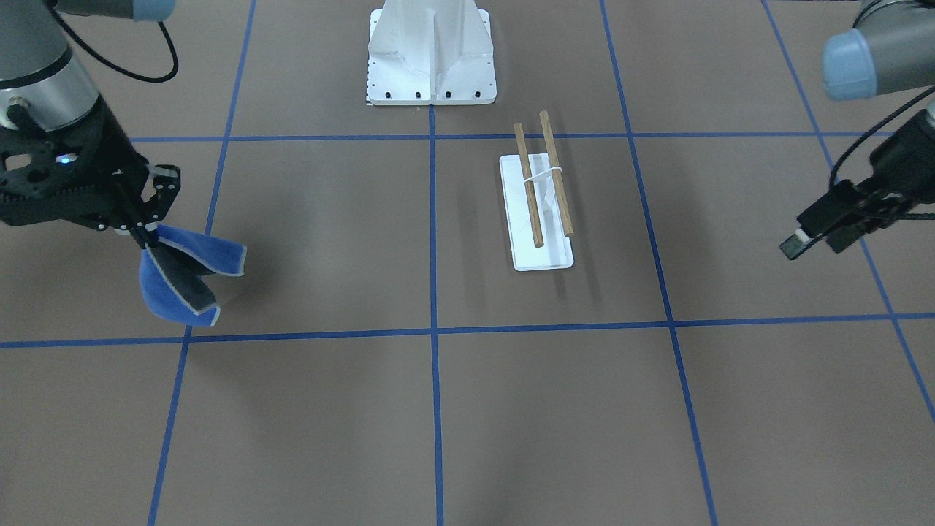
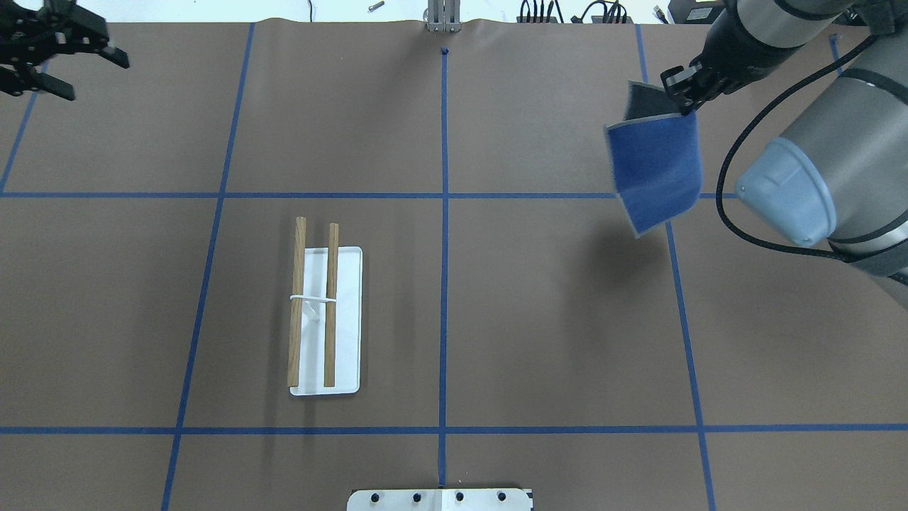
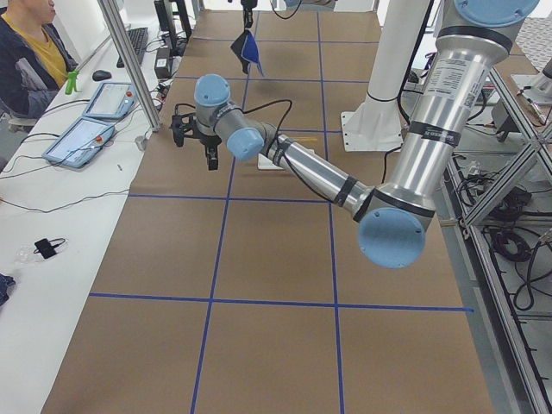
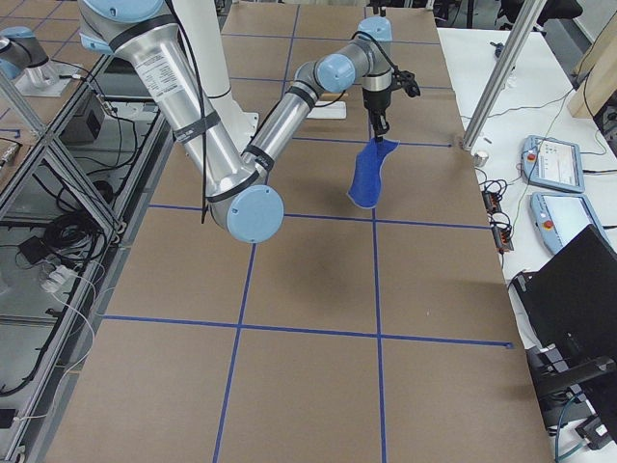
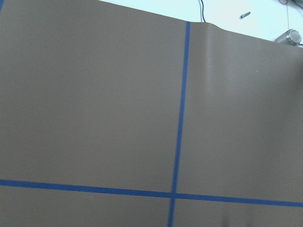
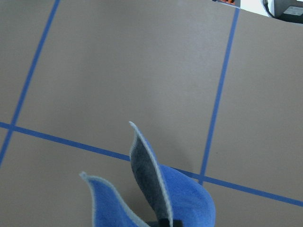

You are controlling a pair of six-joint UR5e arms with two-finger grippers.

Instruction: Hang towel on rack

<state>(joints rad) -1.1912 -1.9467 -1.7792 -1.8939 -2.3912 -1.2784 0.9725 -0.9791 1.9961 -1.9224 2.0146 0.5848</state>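
My right gripper (image 2: 684,106) is shut on the top edge of the royal-blue towel (image 2: 656,174), which hangs folded above the table's right half. In the front-facing view, gripper (image 1: 146,237) and towel (image 1: 182,281) are at the left. The right wrist view shows the towel (image 6: 161,198) hanging with its pale edge and grey underside. The rack (image 2: 330,305), two wooden dowels over a white base plate (image 2: 349,319), stands bare left of centre, far from the towel; it also shows in the front-facing view (image 1: 555,172). My left gripper (image 2: 92,74) is open and empty at the far left corner.
A large white bolted pedestal (image 1: 431,51) stands at the robot's edge of the table, in the middle. Blue tape lines (image 2: 443,213) cross the brown table cover. The left wrist view shows mostly bare brown cover and tape (image 5: 180,118). A person and tablets (image 3: 78,142) are beyond the far edge.
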